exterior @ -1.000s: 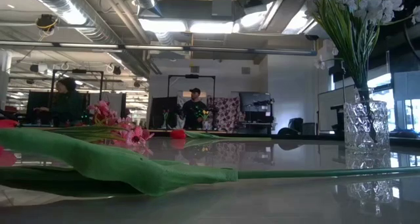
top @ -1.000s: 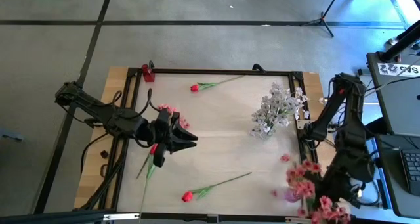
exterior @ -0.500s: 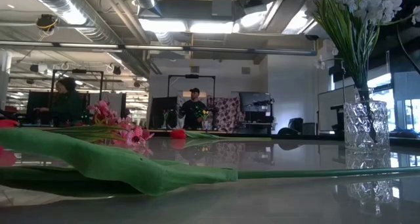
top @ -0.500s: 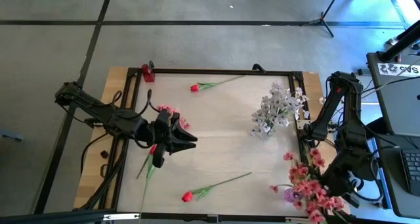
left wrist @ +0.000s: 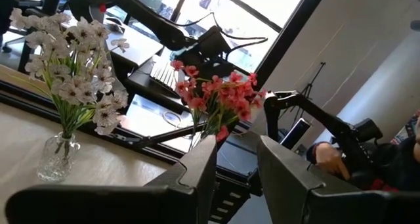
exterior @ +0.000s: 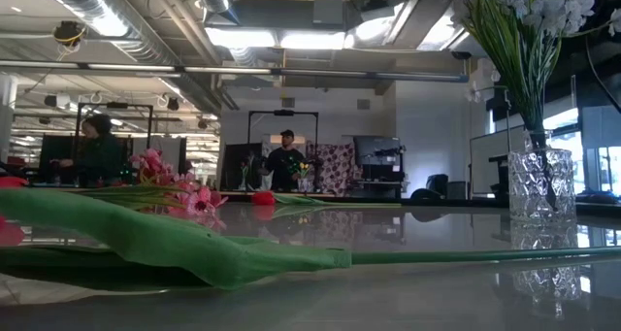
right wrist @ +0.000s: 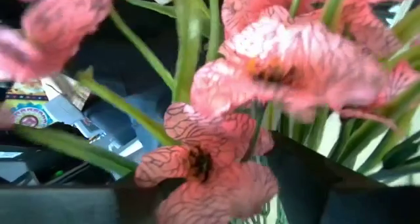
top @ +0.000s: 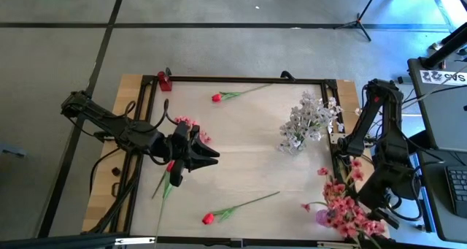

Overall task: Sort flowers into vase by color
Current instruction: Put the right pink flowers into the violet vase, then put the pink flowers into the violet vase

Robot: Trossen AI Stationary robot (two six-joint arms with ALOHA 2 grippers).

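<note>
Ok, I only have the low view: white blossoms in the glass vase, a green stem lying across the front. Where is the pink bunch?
Observer: The pink bunch stands at the table's front right corner, with the right gripper up against it.
Operator: Any red ones loose?
Observer: Yes, red buds lie flat: one near the far edge, one near the front edge.
Operator: And the left arm?
Observer: The left gripper sits left of centre, jaws open and empty.

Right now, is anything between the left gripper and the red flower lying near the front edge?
Nothing visible. In the high view, bare table separates the left gripper from the red flower; the pink spray lies on its far side.
</note>
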